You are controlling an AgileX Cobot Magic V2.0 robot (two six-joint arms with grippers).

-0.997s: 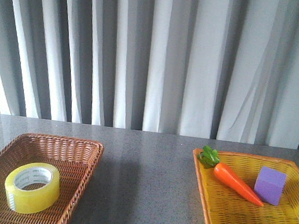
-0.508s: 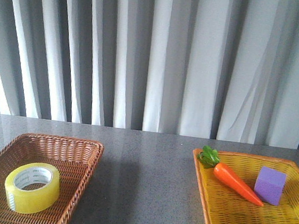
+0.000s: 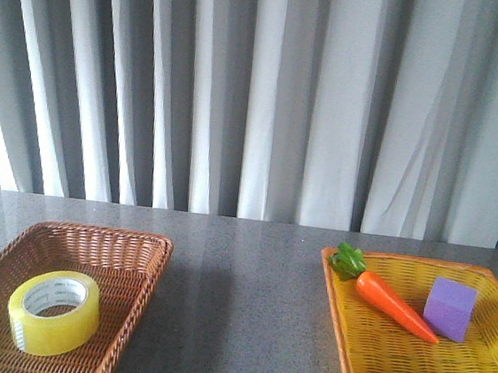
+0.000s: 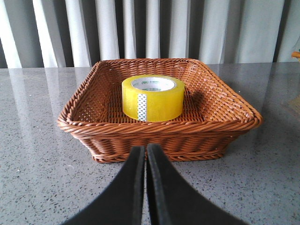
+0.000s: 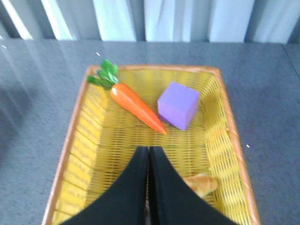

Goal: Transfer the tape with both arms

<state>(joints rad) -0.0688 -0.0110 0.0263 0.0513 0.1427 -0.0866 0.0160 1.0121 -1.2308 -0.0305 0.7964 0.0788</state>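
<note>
Tape [image 3: 53,311] lies flat, core up, in brown wicker basket [image 3: 139,255] at left of grey surface [image 3: 235,319]. Left gripper [image 4: 144,154] fingers pressed together, short of basket. Right gripper [image 5: 148,157] fingers pressed together, empty, over yellow basket [image 5: 77,154] holding carrot [image 5: 133,104] and purple cube [image 5: 178,105]

- A staged test or demonstration setup of the lab kind, not a lived-in room: grey pleated curtains [image 3: 267,99] hang wall to wall behind the work area and hide all else.
- The bench [image 3: 237,301] is a dark speckled stone-look slab, glossy enough to reflect the curtains.
- On it stand two wicker trays, well apart: a brown basket [image 3: 135,250] on the left and a yellow basket [image 3: 340,339] on the right.
- The contents are props, not household goods: a toy carrot [image 3: 392,304] and a purple block [image 3: 448,307] in the yellow one, a roll of tape [image 3: 53,311] in the brown one.
</note>
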